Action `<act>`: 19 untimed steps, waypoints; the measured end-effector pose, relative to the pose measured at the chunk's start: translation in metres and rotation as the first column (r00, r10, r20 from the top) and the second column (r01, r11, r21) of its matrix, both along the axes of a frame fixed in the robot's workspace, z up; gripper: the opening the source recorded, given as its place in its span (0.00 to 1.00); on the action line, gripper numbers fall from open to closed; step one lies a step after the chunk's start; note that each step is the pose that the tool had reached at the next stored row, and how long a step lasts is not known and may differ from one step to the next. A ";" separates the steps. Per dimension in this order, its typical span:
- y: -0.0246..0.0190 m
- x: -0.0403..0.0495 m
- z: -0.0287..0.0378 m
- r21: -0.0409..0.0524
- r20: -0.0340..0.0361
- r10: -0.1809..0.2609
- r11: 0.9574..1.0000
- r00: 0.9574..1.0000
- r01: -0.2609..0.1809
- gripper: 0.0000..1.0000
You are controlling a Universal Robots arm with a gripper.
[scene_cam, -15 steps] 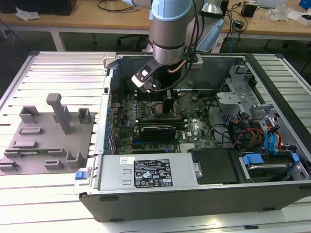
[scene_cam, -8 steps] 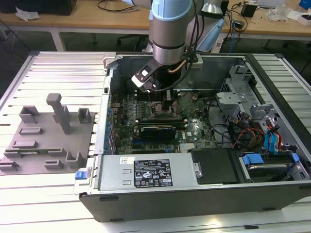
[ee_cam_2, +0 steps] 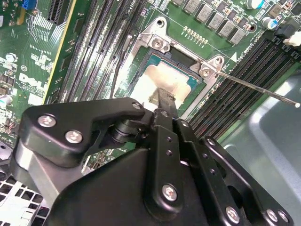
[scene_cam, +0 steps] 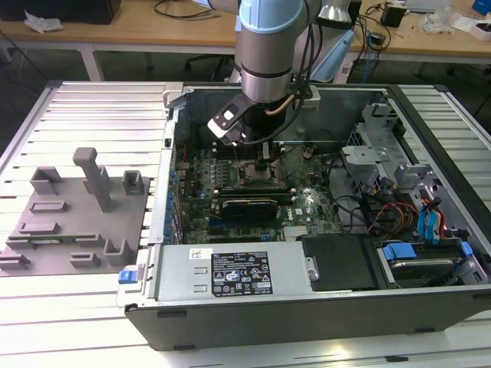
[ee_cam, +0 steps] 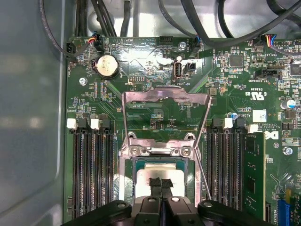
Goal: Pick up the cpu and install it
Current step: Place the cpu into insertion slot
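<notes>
The cpu (ee_cam: 146, 176) is a small silvery-white square lying flat inside the metal-framed socket (ee_cam: 128, 155) on the green motherboard; the second wrist view also has the cpu (ee_cam_2: 164, 77) in the socket (ee_cam_2: 157, 44). My gripper (ee_cam: 160, 184) has its two black fingertips pressed together, resting on or just above the chip's top near one edge. In the second wrist view a finger (ee_cam_2: 164, 101) reaches the cpu's rim. In the exterior view my gripper (scene_cam: 265, 157) hangs low inside the open computer case, over the board's middle.
The socket's load plate (ee_cam: 164, 101) stands raised and its thin lever (ee_cam_2: 254, 87) is swung out. Memory slots (ee_cam: 91, 169) flank the socket. A grey plastic tray (scene_cam: 77, 207) lies on the exterior view's left, a power supply (scene_cam: 238, 272) in front, drive bays (scene_cam: 414, 222) on the right.
</notes>
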State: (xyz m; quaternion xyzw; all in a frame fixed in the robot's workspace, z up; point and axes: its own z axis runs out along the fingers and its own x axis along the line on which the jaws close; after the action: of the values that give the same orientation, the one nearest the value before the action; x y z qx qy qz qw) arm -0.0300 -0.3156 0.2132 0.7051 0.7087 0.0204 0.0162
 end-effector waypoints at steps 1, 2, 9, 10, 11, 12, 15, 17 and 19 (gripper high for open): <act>0.0000 0.0000 0.0000 0.000 0.000 0.000 1.000 1.000 0.000 0.11; 0.0000 0.0000 0.0000 0.000 0.000 0.000 1.000 1.000 0.000 0.11; 0.0000 0.0021 -0.0004 0.000 -0.030 0.000 1.000 1.000 0.000 0.11; 0.0000 0.0022 -0.0007 0.000 -0.030 0.000 1.000 1.000 0.000 0.11; -0.0001 0.0023 -0.0011 0.001 -0.030 0.000 1.000 1.000 0.000 0.11; -0.0001 0.0027 -0.0024 0.001 -0.033 0.000 1.000 0.999 0.000 0.11; -0.0002 0.0027 -0.0028 0.001 -0.033 0.000 1.000 0.999 0.000 0.11; 0.0000 0.0028 -0.0034 0.001 -0.033 0.000 1.000 0.999 0.000 0.11; -0.0001 0.0027 -0.0046 0.001 -0.033 0.000 1.000 0.999 0.000 0.11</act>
State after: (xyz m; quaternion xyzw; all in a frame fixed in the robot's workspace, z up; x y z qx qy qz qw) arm -0.0273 -0.3157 0.2087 0.7053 0.7088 0.0092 0.0042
